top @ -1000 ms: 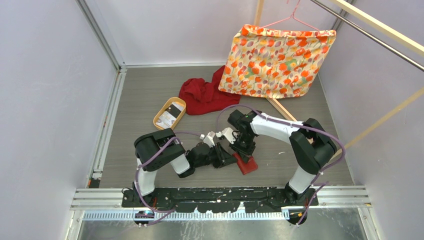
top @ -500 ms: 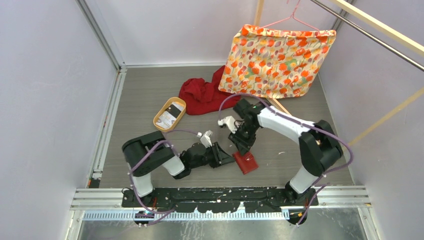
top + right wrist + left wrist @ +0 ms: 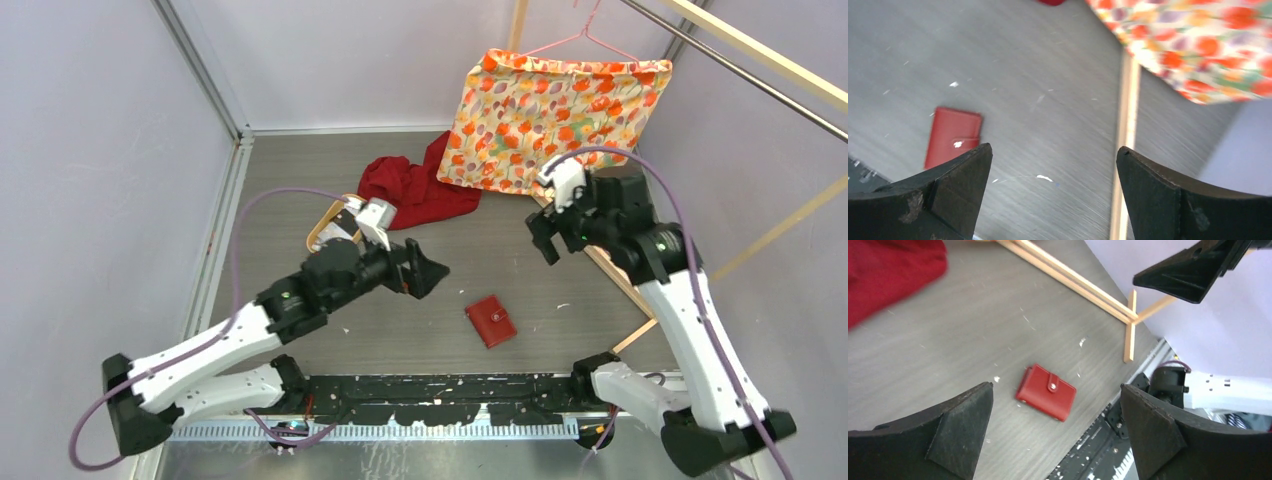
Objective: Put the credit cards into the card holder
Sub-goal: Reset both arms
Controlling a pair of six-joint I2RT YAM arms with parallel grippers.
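Overhead and wrist views of the two-arm cell. The card holder (image 3: 491,321), a small red wallet folded shut with its snap tab fastened, lies flat on the grey table (image 3: 270,180) at about 6 o'clock from the table's centre, touched by nothing. The left gripper (image 3: 424,272) hangs above the table at 10 o'clock from the wallet, and the right gripper (image 3: 543,240) at 1 o'clock from it. Both have their jaws spread wide apart and hold nothing. The tan oval tray (image 3: 316,230) sits at 10 o'clock, partly hidden by the left wrist. The credit cards (image 3: 338,226) appear to lie in it, well apart from the wallet, but their number cannot be told. A red cloth (image 3: 410,190) lies at 12 o'clock, and a floral fabric (image 3: 550,120) hangs on a pink hanger (image 3: 590,40) at 1 o'clock over wooden slats (image 3: 1125,125). Likely hazards are as follows. The fastened snap would block any insertion unless the wallet is first opened and pinned. The light wallet may skate on the smooth table under a one-sided pull. Thin cards lying flat in the tray give the fingers little edge and may slip or come up stacked. The right arm works close to the slats and the fabric and may snag them. No brand or writing is legible, as the wallet shows only its metal snap and the card print is too small to read.
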